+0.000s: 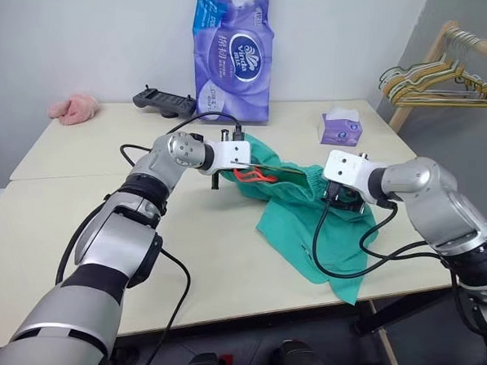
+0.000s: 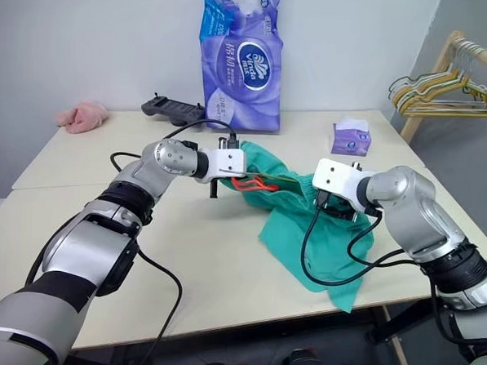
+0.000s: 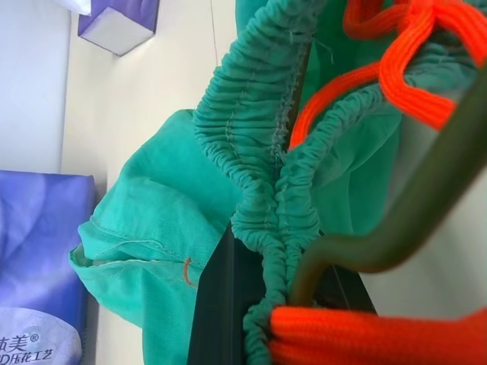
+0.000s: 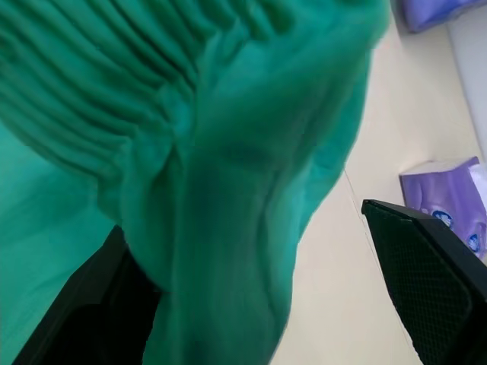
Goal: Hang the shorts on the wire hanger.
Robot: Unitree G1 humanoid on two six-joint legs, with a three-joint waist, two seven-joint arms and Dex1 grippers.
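- The left gripper is closed on the gathered waistband of the shorts together with the wire hanger. In the left wrist view the olive wire bends just beside the black finger, and the orange drawstring lies over it. This pinch probably keeps cloth and wire together, so that the waistband does not slide off.
- The shorts are on the table, between the two arms. Their waistband end is lifted a little at the left gripper, and the legs spread down to the near right edge of the table. So the long axis seems to run from the left gripper towards the near right corner.
- The hanger is mostly hidden in the cloth; which way its hook points cannot be told.
- The right gripper stands with the jaws wide apart around a fold of the shorts, not yet closed on it. It is probably placed to take the other side of the waistband.
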